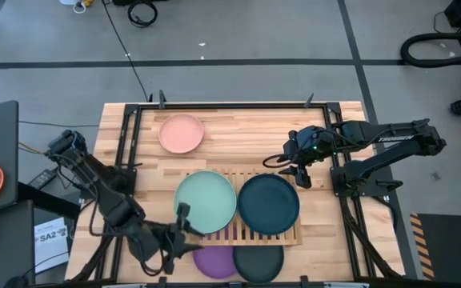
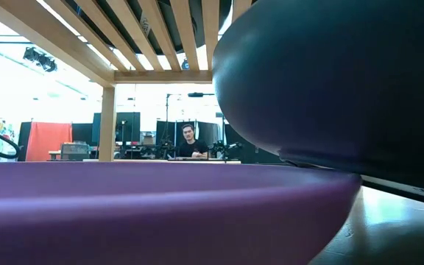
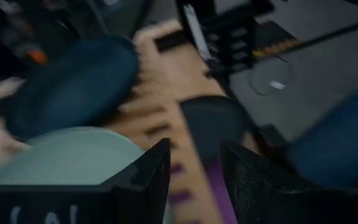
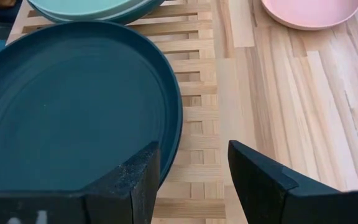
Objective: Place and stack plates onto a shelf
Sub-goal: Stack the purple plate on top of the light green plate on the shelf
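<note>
The slatted wooden shelf (image 1: 242, 234) stands at the table's middle near side. A dark teal plate with a mint green plate (image 1: 205, 202) on top and another dark teal plate (image 1: 269, 204) lie flat on its slats, side by side. A purple plate (image 1: 214, 261) and a black plate (image 1: 260, 262) lie at the near edge, partly under the shelf. A salmon pink plate (image 1: 182, 133) lies on the tabletop at the far left. My left gripper (image 3: 194, 180) is open at the mint plate's near-left rim. My right gripper (image 4: 191, 180) is open by the uncovered teal plate's far-right rim (image 4: 176, 124).
A black metal frame (image 1: 126, 136) runs along the table's edges. In the low view the purple plate (image 2: 160, 206) and the black plate (image 2: 330, 81) fill the foreground under the shelf's slats (image 2: 160, 29). A person (image 2: 190, 143) sits far behind the table. Bare tabletop (image 1: 254, 136) lies beyond the shelf.
</note>
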